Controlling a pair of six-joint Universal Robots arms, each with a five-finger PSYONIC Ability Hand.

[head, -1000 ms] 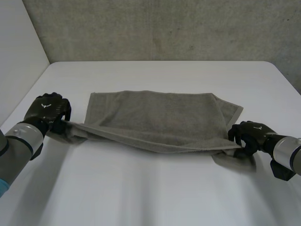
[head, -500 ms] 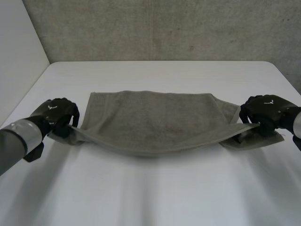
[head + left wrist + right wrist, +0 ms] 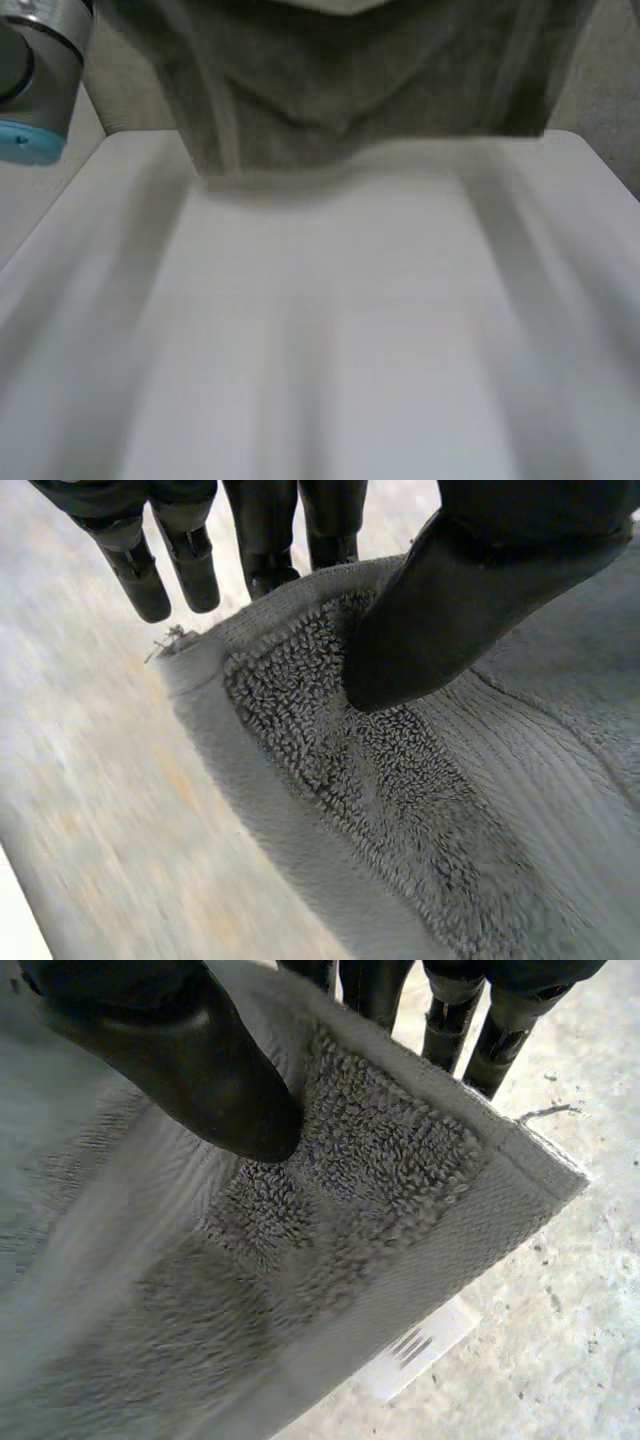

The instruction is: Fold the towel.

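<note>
Black thumb and fingers of the left hand [image 3: 470, 590] pinch the towel [image 3: 400, 810] close to one corner. The thumb pad is pressed into the looped pile on one side, and the fingers [image 3: 265, 540] run straight behind the hemmed edge on the other. The right hand [image 3: 180, 1050] grips another corner the same way: thumb flat on the terry, fingers [image 3: 450, 1020] behind the cloth. The woven border band and the corner point jut out just past them. Each hand is clamped on cloth and nothing else.

From the head view, the grey towel [image 3: 380, 90] hangs spread wide in the air, with long folds running down it and its upper edge dipping a little in the middle. Its lower edge hangs over the far end of the white table [image 3: 330, 330] — I can't tell whether it touches the top. The left arm [image 3: 40, 70] — grey joint, light-blue cap — stands just beside the towel's left edge. A rough concrete wall [image 3: 605, 90] rises behind.
</note>
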